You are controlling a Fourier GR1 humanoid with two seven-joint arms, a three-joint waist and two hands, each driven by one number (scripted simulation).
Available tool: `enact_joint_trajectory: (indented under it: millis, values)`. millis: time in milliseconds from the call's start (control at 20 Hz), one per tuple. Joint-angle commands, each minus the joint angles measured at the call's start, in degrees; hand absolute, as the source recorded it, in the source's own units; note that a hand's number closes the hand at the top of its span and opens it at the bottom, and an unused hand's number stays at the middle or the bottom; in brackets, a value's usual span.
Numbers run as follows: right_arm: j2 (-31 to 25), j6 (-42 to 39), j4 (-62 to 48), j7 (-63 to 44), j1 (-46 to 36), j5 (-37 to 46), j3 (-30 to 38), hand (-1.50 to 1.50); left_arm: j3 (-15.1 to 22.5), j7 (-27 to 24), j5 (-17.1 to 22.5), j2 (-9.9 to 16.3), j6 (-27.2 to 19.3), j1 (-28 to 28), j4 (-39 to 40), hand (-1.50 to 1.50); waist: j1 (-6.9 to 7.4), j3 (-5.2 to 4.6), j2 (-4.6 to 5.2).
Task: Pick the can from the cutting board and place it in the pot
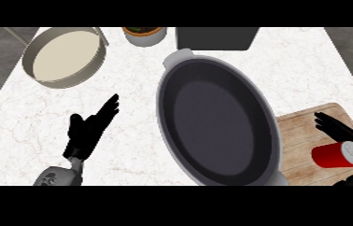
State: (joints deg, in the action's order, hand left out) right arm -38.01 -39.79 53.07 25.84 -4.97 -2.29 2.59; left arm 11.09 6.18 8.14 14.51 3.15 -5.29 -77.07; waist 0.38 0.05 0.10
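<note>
Right hand at board, fingers open beside red can. Left hand flat over worktop, fingers straight, released. Pot between.

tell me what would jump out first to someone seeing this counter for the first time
The big dark oval pot fills the middle of the white counter. At the right edge, the right robot hand is open beside a red can over the wooden cutting board. The left robot hand rests open at lower left, and a round beige pan sits at upper left.
</note>
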Motion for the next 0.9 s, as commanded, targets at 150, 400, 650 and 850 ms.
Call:
enact_joint_trajectory:
  millis: [150,400,650,850]
  values:
    - [1.14,2.36,-1.16,14.51,-1.81,9.74,-5.75,1.50,-0.01,1.17,-1.08,-1.71,-0.47,-2.35,1.28,0.00,-0.10,0.12,0.07]
    - [3.30,0.81,-9.54,18.84,-2.44,7.83,-6.23,1.50,1.39,-0.22,-2.85,-3.31,-1.92,1.45,-0.86,0.00,0.51,0.10,0.07]
    - [3.31,-1.92,-8.90,19.49,-1.61,2.73,-5.56,1.50,-1.24,3.21,0.07,-1.10,1.20,-2.24,-1.16,0.00,-0.04,0.07,0.00]
    - [12.38,20.89,-3.85,17.58,10.92,-0.16,-1.10,1.50,-2.05,0.87,-0.98,-1.57,-1.10,0.86,-0.19,0.00,-3.45,-0.15,-0.72]
